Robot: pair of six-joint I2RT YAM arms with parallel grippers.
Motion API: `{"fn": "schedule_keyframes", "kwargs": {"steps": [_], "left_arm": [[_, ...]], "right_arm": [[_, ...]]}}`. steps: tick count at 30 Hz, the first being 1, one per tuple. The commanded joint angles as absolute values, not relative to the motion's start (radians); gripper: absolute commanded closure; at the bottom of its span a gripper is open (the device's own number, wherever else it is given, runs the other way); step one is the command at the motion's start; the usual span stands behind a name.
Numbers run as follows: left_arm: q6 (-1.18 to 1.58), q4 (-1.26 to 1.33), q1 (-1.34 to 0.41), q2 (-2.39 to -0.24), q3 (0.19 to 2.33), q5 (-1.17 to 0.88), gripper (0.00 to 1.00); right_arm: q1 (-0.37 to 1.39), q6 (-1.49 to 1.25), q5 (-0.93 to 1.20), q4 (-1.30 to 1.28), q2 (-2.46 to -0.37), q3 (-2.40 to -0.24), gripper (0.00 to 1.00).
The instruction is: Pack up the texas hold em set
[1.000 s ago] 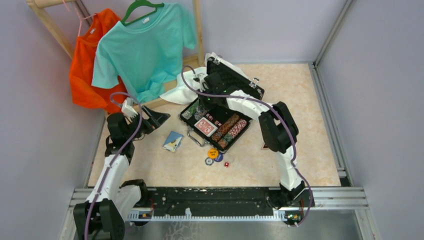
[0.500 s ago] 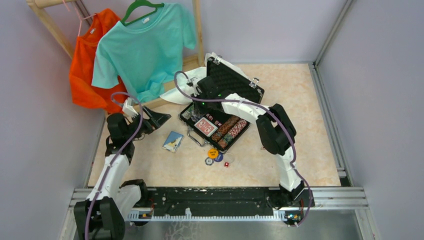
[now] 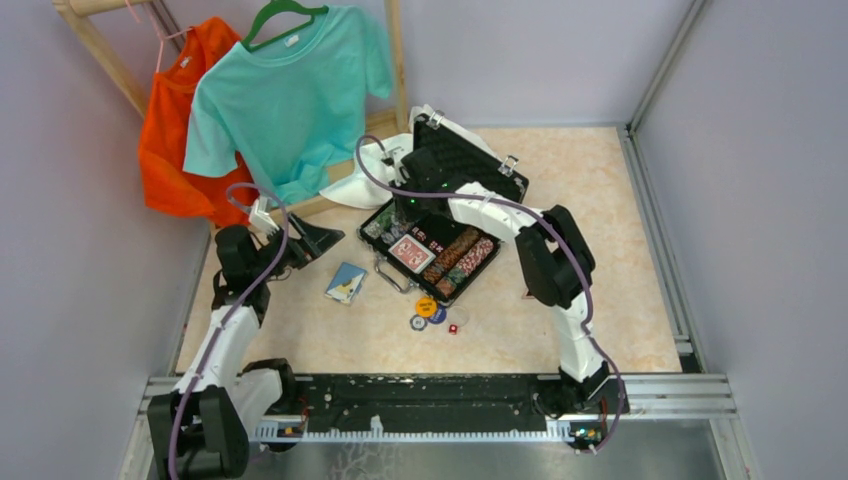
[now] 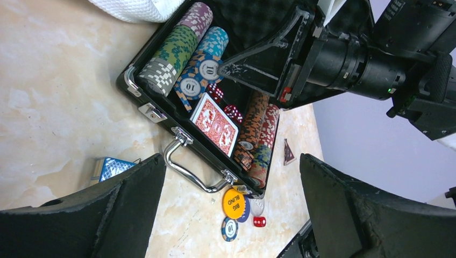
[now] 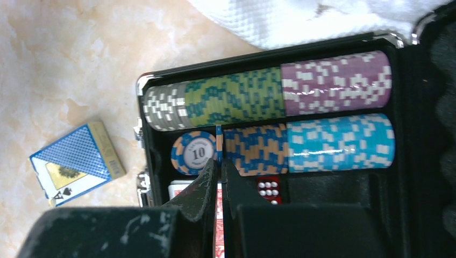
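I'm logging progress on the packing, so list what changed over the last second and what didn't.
The right pincer, shut, stayed about where it was, over the chip rows. Nothing was visibly picked up or let go. The open left pincer, blue card deck, round buttons and red die stayed put.

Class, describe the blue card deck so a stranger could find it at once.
Start at the open black case mid-table. On the tabletop, on its handle side, lies the blue card deck. The red deck sits inside the case.
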State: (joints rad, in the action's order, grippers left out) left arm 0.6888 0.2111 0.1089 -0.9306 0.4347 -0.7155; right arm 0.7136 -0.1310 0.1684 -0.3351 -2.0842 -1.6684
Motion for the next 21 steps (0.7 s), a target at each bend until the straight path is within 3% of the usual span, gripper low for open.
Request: {"fn": "schedule_keyframes", "kwargs": {"steps": [1, 21], "left_arm": [[0.687, 0.252, 0.117, -0.948, 0.435, -0.758, 0.01], [0.691, 0.271, 0.118, -0.967, 0.43, -0.783, 0.01]], "right_arm": [[0.681, -0.121, 0.147, -0.332, -2.053, -1.702, 1.0], [0.732, -0.117, 0.17, -0.349, -2.025, -1.716, 1.0]]}}
